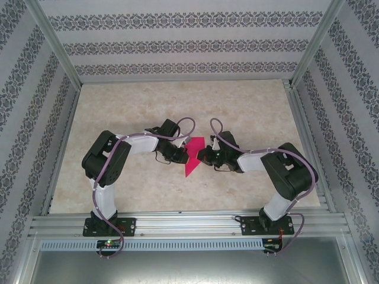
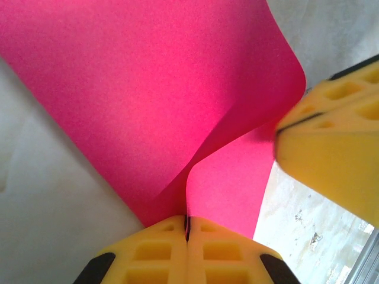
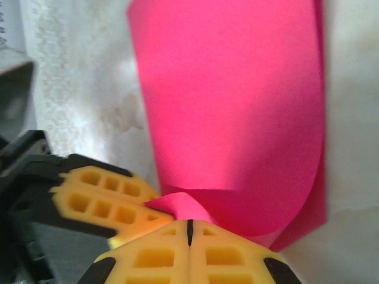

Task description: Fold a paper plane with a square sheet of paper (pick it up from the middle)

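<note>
The square sheet of paper (image 1: 193, 160) is magenta-pink and partly folded. It hangs between the two grippers over the middle of the table, its pointed tip towards the near edge. My left gripper (image 1: 182, 152) is shut on its left side. In the left wrist view the paper (image 2: 148, 89) runs into the closed yellow fingertips of the left gripper (image 2: 188, 220), and the right gripper's fingers (image 2: 331, 148) show at the right. My right gripper (image 1: 202, 155) is shut on the opposite side. In the right wrist view the curled paper (image 3: 231, 100) meets the right gripper (image 3: 189, 223), with the left gripper's fingers (image 3: 106, 198) beside it.
The marbled beige table (image 1: 237, 106) is boxed in by patterned walls and an aluminium frame. A metal rail (image 1: 189, 225) with both arm bases runs along the near edge.
</note>
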